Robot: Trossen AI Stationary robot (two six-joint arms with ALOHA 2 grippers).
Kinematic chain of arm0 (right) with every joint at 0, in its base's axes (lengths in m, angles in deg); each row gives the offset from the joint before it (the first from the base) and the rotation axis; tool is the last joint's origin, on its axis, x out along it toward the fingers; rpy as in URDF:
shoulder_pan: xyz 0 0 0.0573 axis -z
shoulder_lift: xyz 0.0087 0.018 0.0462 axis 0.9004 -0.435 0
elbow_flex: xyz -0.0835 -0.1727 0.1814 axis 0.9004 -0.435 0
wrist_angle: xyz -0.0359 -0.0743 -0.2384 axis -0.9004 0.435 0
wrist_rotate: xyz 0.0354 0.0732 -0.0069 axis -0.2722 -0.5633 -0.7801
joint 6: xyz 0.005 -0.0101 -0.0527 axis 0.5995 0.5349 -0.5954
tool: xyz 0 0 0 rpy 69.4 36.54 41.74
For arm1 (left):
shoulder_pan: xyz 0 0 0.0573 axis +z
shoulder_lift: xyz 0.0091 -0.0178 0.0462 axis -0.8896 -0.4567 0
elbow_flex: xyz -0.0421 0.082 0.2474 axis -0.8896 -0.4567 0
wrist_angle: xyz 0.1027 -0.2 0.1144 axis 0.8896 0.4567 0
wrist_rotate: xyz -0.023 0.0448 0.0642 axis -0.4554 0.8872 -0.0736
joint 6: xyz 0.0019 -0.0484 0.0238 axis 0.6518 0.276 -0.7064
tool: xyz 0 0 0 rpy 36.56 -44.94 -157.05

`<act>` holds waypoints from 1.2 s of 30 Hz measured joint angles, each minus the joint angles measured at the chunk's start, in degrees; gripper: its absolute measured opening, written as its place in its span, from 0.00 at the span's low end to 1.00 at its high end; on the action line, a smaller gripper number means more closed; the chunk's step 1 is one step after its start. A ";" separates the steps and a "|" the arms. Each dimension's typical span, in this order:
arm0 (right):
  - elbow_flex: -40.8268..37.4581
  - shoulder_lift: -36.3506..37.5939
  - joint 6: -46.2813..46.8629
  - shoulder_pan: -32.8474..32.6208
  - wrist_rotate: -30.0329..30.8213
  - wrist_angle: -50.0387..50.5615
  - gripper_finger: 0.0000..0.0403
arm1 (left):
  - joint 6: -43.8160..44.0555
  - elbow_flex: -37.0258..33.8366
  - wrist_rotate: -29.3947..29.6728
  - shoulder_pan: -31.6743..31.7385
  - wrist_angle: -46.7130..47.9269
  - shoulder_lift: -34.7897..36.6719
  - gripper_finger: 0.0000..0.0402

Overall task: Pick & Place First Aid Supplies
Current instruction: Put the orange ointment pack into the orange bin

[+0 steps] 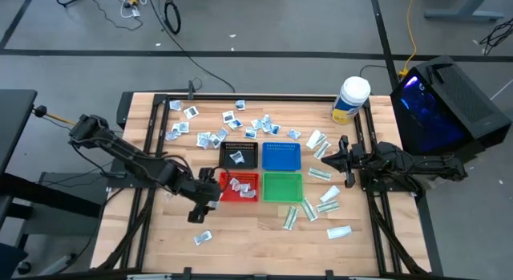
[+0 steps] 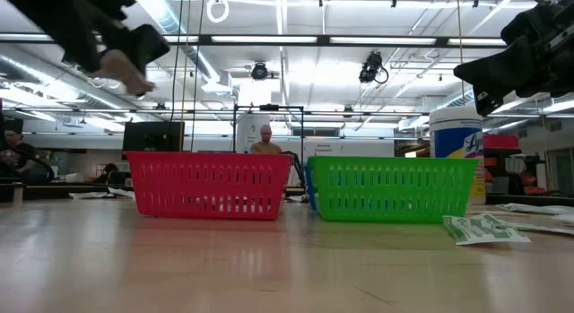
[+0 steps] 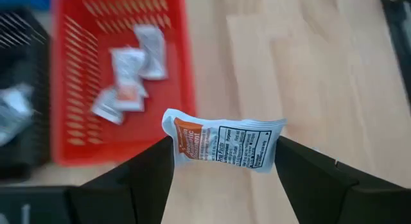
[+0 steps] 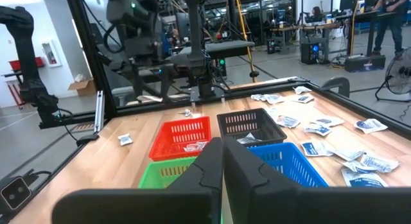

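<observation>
White-and-orange packet (image 3: pixel 221 142) pinched in left gripper (image 3: pixel 223 161) beside red tray (image 3: pixel 122 76).

Overhead, table-level and wrist views share the red tray (image 1: pixel 239 186).

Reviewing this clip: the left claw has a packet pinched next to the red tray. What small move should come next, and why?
Probably a short shift sideways until it is over the red tray, then release. The left claw grips a white-and-orange packet above bare wood just outside the tray's rim, and similar packets already lie inside. The right claw waits shut beside the green tray.
</observation>
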 joint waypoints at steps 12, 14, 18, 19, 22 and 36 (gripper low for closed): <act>0.02 0.02 0.00 -0.02 0.00 -0.03 0.04 | -2.69 -0.22 4.68 6.53 -6.39 -0.95 0.66; 0.02 0.00 -0.02 0.01 -0.02 0.01 0.04 | -2.72 -0.80 5.33 7.49 -7.94 -1.91 0.66; 0.00 0.00 -0.02 0.01 -0.02 -0.08 0.04 | -2.73 -1.38 6.18 9.07 -8.01 -4.93 0.66; 0.02 0.00 0.00 -0.01 0.01 -0.07 0.04 | -2.71 -1.41 6.18 9.44 -8.01 -5.73 0.66; 0.00 0.00 0.00 0.01 -0.02 -0.16 0.04 | -2.71 -1.38 5.73 10.31 -9.41 -8.09 0.66; 0.01 0.00 0.00 0.01 -0.03 -0.06 0.04 | -5.06 -1.38 3.71 10.36 -10.96 -13.79 0.82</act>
